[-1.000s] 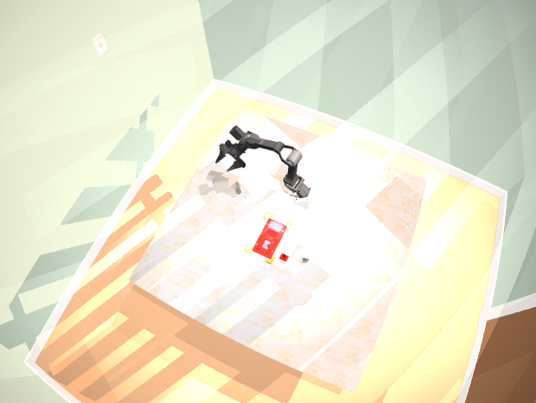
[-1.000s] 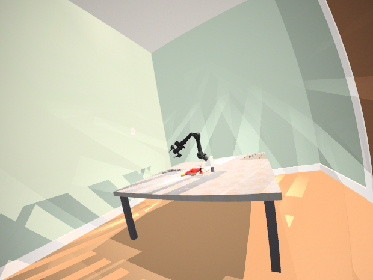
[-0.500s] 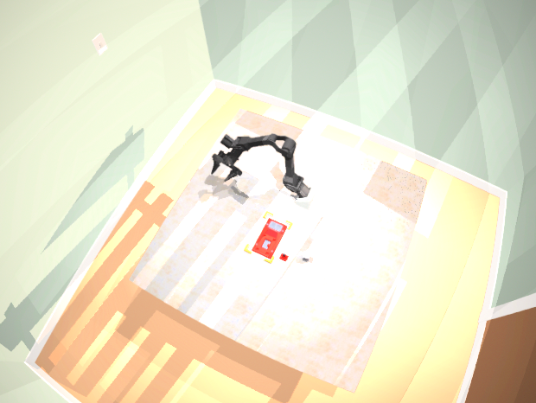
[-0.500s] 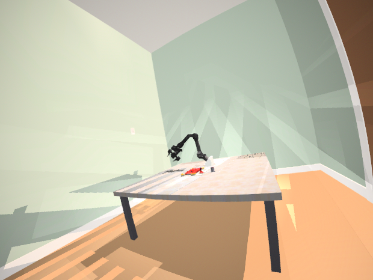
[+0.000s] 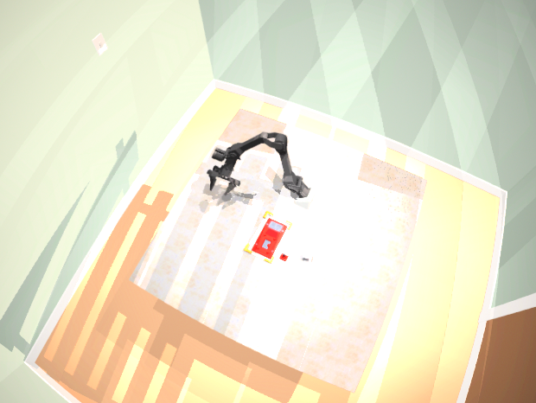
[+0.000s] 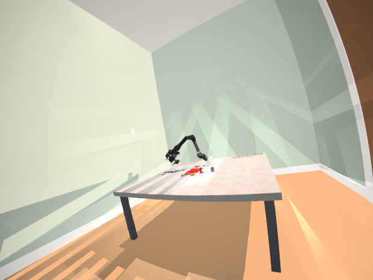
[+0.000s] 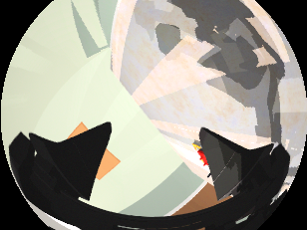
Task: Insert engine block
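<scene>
Bare green-walled room (image 5: 368, 56) (image 6: 234, 75), 1 table (image 6: 210, 186).

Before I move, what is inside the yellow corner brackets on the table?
The red car body, with pale grey patches on top. Whatever lies underneath is covered; whether the engine block is seated I cannot tell.

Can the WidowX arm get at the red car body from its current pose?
Probably yes: the gripper is open and raised off to one side, and nothing visible stands between it and the car body. Exact reach is hard to judge.
</scene>
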Controlling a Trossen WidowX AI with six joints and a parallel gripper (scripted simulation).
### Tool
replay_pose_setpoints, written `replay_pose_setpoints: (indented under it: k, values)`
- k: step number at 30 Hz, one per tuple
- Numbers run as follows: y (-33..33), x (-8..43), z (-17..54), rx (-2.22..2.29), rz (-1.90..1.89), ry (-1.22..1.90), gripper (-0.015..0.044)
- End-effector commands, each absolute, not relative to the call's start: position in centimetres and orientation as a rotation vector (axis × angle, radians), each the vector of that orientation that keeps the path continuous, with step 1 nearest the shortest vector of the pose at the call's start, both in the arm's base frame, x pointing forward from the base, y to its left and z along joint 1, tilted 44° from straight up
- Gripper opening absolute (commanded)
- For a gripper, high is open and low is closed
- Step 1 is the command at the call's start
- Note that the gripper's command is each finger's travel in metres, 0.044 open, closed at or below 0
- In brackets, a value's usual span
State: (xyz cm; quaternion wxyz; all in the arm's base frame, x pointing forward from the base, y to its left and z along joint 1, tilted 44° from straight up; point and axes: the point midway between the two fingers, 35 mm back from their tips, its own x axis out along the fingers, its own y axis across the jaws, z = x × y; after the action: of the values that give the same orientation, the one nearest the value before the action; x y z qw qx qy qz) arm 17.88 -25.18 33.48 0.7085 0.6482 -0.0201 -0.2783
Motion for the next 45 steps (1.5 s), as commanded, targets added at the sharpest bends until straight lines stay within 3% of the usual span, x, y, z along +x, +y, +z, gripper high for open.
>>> replay_pose_setpoints:
  k: [1,21,45]
  values:
    - [-25.3,19.7,32.4,1.453,-0.622,0.031,0.044]
    - [-22.1,28.6,25.4,1.432,-0.639,0.447,0.044]
    - [-13.3,36.3,16.4,1.184,-0.611,0.939,0.044]
